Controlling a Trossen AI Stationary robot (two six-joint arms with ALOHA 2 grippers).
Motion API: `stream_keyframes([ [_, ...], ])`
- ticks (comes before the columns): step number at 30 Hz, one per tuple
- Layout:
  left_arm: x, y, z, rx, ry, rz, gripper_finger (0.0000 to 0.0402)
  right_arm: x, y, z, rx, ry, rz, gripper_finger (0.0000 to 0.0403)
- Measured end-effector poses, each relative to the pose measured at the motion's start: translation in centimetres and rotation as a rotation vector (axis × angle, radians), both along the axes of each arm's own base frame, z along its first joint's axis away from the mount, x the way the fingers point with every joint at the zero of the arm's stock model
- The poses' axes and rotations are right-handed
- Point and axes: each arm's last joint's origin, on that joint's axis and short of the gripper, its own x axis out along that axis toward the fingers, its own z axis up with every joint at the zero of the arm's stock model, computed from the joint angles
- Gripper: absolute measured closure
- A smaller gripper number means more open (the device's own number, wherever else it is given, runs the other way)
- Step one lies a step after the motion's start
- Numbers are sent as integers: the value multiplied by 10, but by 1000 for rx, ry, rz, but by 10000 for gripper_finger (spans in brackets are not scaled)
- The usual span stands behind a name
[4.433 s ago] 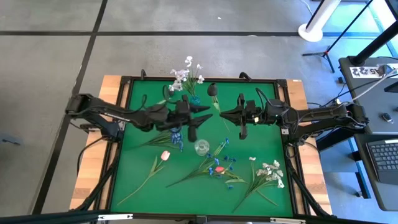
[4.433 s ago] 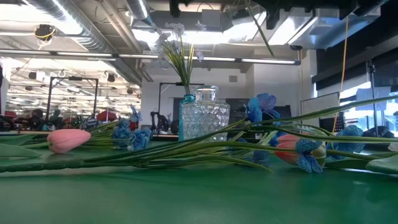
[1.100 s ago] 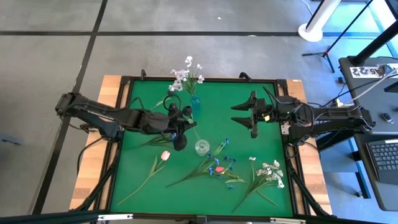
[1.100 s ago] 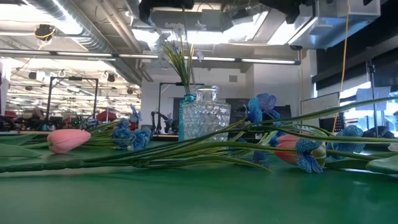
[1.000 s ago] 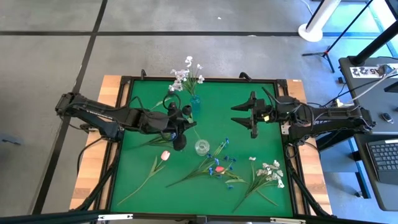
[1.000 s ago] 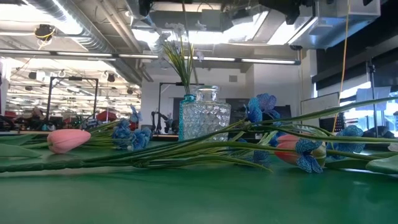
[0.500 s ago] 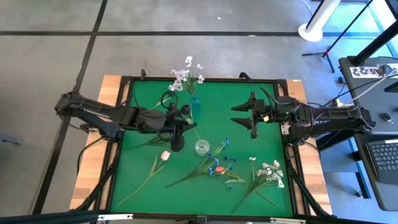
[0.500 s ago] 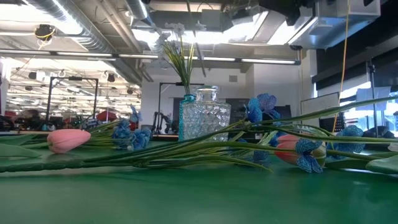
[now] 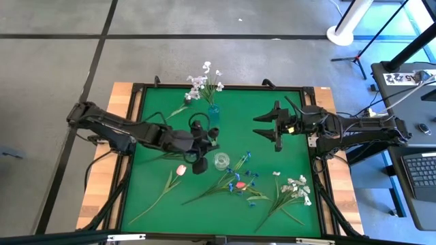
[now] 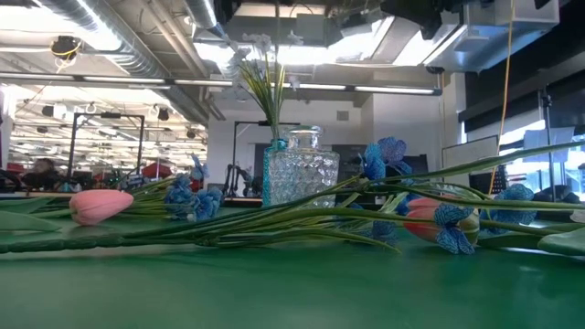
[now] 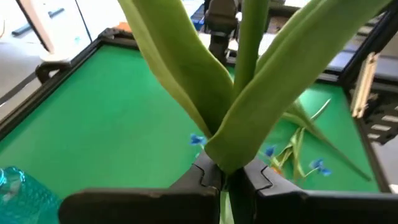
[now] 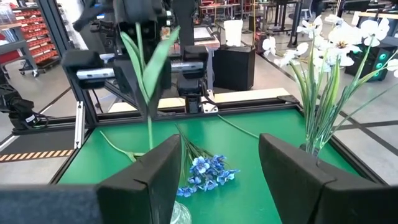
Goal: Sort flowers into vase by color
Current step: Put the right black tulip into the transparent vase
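The left end effector gripped a green flower stem above the clear vase; the right end effector waited open, empty.

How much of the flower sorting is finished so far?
Done: white blossom sprigs stand in the small teal vase. In hand: the left gripper is shut on a leafy green stem above the clear glass vase. Left: pink tulip, blue sprigs and loose white sprig lie on the green mat. The right gripper waits open.

Grey floor crossed by dark seams surrounds the table. A laptop sits on a desk at the right. Ceiling lights and ducts run overhead.
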Motion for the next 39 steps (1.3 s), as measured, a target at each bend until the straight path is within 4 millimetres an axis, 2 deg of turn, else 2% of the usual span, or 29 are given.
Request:
stream_keyframes([
  [5, 8, 4, -10, 7, 33, 17, 399, 0, 0, -1, 1, 15, 0, 189],
  [10, 5, 3, -7, 5, 25, 14, 399, 0, 0, -4, 1, 37, 0, 189],
  [16, -5, -6, 20, 7, -19, -22, 396, -1, 0, -4, 1, 44, 0, 189],
  [22, -7, -10, 37, 62, -61, -34, 393, -1, 0, -4, 1, 43, 0, 189],
  [31, 11, 10, 19, 82, 9, 25, 391, -1, 0, -4, 1, 43, 0, 189],
  [39, 26, 14, -3, 45, 74, 31, 391, -1, 0, -4, 1, 43, 0, 189],
])
